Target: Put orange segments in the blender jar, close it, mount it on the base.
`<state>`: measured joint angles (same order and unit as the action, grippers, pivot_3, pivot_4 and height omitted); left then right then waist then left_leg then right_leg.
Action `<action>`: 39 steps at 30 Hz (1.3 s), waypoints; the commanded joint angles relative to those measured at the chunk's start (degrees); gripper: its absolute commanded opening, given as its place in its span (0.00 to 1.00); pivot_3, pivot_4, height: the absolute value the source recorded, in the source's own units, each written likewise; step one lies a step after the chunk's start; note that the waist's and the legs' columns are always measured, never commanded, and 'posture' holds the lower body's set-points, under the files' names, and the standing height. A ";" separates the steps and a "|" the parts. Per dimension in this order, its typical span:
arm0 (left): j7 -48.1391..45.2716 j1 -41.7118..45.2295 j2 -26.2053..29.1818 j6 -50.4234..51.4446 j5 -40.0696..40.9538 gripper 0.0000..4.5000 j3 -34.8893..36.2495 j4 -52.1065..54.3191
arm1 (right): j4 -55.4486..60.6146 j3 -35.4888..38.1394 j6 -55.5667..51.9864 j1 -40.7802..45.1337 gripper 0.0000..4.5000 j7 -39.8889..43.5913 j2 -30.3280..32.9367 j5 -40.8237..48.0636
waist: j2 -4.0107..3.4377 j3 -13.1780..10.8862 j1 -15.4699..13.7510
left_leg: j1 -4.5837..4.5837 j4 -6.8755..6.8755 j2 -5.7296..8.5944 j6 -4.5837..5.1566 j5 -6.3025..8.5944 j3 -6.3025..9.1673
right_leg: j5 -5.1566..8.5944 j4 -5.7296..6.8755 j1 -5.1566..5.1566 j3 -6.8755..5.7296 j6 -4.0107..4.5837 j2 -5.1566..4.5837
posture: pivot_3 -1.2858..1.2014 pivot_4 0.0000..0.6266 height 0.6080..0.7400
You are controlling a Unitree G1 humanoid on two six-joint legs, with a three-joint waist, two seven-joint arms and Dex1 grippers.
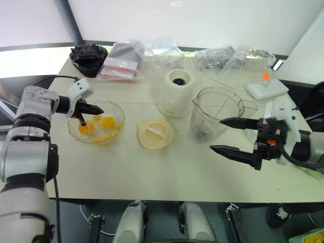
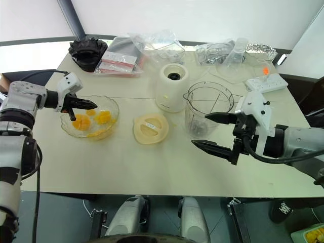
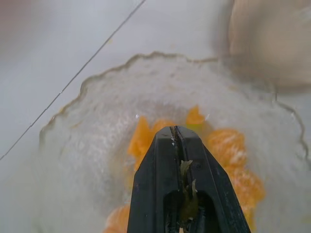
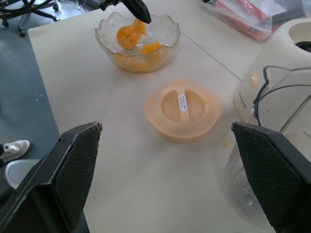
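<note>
At table's left, left gripper (image 1: 90, 113) over glass bowl (image 1: 114, 109), fingers pressed together, only thin pulp shred between them, no whole segment gripped. Orange segments (image 1: 104, 123) lying in bowl beneath fingertips. Centre: cream lid (image 1: 155, 133) flat on table (image 1: 152, 172), apart from bowl. Base (image 1: 175, 93) upright behind lid, socket empty. Blender jar (image 1: 212, 113) standing on table just beside base, uncovered, no fruit inside. At right, right gripper (image 1: 224, 135) near jar, fingers spread wide, holding nothing.
</note>
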<state>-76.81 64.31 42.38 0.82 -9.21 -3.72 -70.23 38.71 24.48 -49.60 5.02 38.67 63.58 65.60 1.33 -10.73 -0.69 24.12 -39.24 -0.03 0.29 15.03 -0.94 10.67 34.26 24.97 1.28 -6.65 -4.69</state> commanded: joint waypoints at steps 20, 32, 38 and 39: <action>11.14 7.88 -8.77 -6.92 -16.81 0.65 -16.95 -6.03 | -0.59 -1.75 1.00 1.75 1.00 2.58 -3.43 -6.30 | 0.04 0.02 0.04 | 0.00 -0.04 0.10 0.00 0.00 0.01 | -0.07 0.03 0.00 0.00 -0.13 0.03 | 0.52 0.24 1.00; 20.17 6.35 -11.09 -3.73 -21.33 0.65 -19.83 -7.57 | 1.06 0.23 0.61 -0.73 1.00 1.70 -3.82 -6.18 | 0.05 0.02 -0.10 | 0.01 -0.04 0.09 0.00 0.00 0.01 | -0.09 0.02 0.00 0.00 -0.16 0.03 | 0.52 0.24 1.00; 20.64 5.49 -12.03 -2.41 -20.76 0.65 -18.94 -7.73 | 1.14 0.18 0.64 -0.83 1.00 1.49 -3.87 -6.21 | 0.05 0.02 -0.07 | 0.01 -0.04 0.08 0.00 0.00 0.02 | -0.09 0.02 0.00 0.00 -0.16 0.02 | 0.52 0.24 1.00; 20.61 5.32 -12.12 -2.14 -20.74 0.65 -18.88 -7.76 | 1.13 0.12 0.67 -0.81 1.00 1.45 -3.87 -6.27 | 0.05 0.02 -0.07 | 0.01 -0.04 0.08 0.00 0.00 0.02 | -0.09 0.02 0.00 0.00 -0.16 0.02 | 0.52 0.24 1.00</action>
<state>-56.64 69.59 29.74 -1.66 -30.51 -23.47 -78.18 38.61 23.00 -49.58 3.83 40.23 59.77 59.19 1.38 -10.70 -0.76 24.14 -39.28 0.05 0.30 15.03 -0.92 10.58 34.28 24.97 1.28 -6.81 -4.66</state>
